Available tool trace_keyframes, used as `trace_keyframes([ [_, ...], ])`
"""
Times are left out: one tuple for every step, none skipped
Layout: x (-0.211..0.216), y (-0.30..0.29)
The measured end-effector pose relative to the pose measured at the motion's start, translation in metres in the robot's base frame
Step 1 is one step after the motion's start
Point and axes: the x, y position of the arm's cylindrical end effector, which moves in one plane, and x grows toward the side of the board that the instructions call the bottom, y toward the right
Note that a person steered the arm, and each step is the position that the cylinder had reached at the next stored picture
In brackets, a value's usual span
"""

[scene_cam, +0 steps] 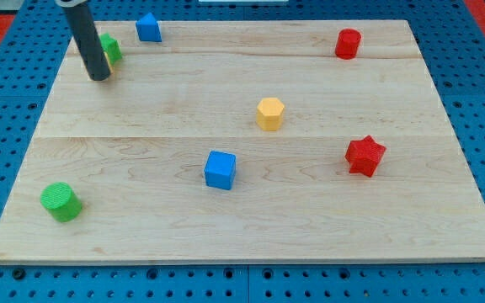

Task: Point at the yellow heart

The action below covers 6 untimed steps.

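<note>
My tip [99, 78] is seen at the lower end of a straight dark rod [86, 38], set down on the bench [251, 227] near its top left corner. Whether a pincer is released or clenched cannot be told, since only the plain rod is shown. A green block [112, 47] is found just behind the rod, to the view's right of it, partly covered; its shape cannot be made out, and whether it is touched cannot be told. A blue block [148, 27] is placed a little further right, at the top edge.

The yellow block to point at is right at my tip, mostly hidden behind the rod. Another yellow block [269, 113] is placed near the middle of the bench, well apart from my tip, toward the view's right and lower. Its outline looks many-sided from here, not like a heart. A blue cube [220, 169] is seen below and left of it, and a red star [365, 156] to its lower right. A red cylinder [348, 43] is set near the top right, and a green cylinder [61, 202] near the bottom left corner
</note>
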Motion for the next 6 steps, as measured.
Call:
trace_keyframes([
  [0.030, -0.014],
  [0.003, -0.055],
  [-0.019, -0.055],
  [0.003, -0.037],
  [-0.015, -0.042],
  [-0.040, -0.067],
])
